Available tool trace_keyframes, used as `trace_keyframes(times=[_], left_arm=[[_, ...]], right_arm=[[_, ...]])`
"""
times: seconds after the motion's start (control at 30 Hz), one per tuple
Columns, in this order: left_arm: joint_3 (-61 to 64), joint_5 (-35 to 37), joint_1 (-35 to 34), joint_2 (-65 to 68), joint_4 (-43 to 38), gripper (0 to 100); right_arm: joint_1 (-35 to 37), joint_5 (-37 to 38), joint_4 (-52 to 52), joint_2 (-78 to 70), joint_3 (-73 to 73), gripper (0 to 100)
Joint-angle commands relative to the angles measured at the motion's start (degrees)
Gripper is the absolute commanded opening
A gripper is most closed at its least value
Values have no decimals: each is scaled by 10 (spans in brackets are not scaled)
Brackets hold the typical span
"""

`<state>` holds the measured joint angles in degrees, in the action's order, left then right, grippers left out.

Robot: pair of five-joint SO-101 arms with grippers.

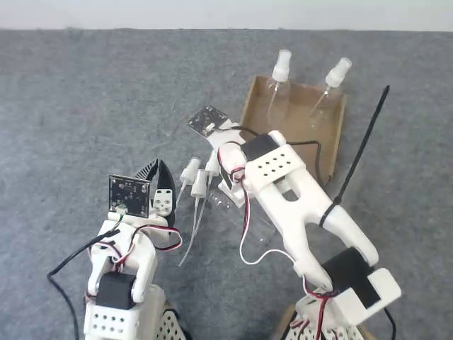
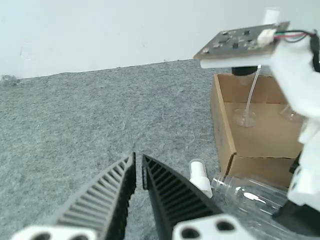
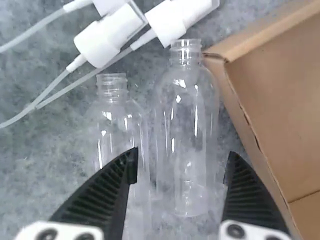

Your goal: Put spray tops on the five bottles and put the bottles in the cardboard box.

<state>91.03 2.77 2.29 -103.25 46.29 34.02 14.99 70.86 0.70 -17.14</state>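
My right gripper point(image 3: 182, 160) is open just above the carpet, its jaws on either side of one uncapped clear bottle point(image 3: 186, 125) lying next to the cardboard box point(image 3: 280, 95). A second uncapped bottle point(image 3: 116, 125) lies beside it, partly under one finger point(image 3: 107, 195). Loose white spray tops point(image 3: 107, 35) with long tubes lie past the bottle necks and also show in the high view point(image 1: 198, 180). Two bottles with spray tops point(image 1: 279, 88) point(image 1: 329, 92) are in the box point(image 1: 340, 142). My left gripper point(image 1: 157, 168) point(image 2: 139, 167) is shut and holds nothing, left of the spray tops.
Grey carpet point(image 1: 85, 92) covers the table, with free room at left and far back. A black strip point(image 1: 362, 145) slants up beside the box's right wall. The right arm's body point(image 1: 297, 198) covers the middle. Its camera board point(image 2: 240, 40) hangs left of the box point(image 2: 235, 135).
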Motion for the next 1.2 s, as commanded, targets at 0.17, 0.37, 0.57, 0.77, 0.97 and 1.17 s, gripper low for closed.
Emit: trace_keyframes(times=[0.17, 0.37, 0.57, 0.77, 0.97, 1.17], left_arm=[[-11, 3, 1, -8, -16, 12], [-11, 3, 1, -8, -16, 12], [-11, 3, 1, -8, -16, 12], [-11, 3, 1, -8, -16, 12], [-11, 3, 1, -8, -16, 12], [-11, 3, 1, -8, -16, 12]], right_arm=[[3, 8, -85, 38, -71, 221], [5, 7, -103, 36, -112, 221], [15, 4, -102, 39, -125, 153], [25, 4, -101, 40, -126, 25], [7, 4, -83, 65, -121, 24], [-34, 4, -6, 174, -105, 24]])
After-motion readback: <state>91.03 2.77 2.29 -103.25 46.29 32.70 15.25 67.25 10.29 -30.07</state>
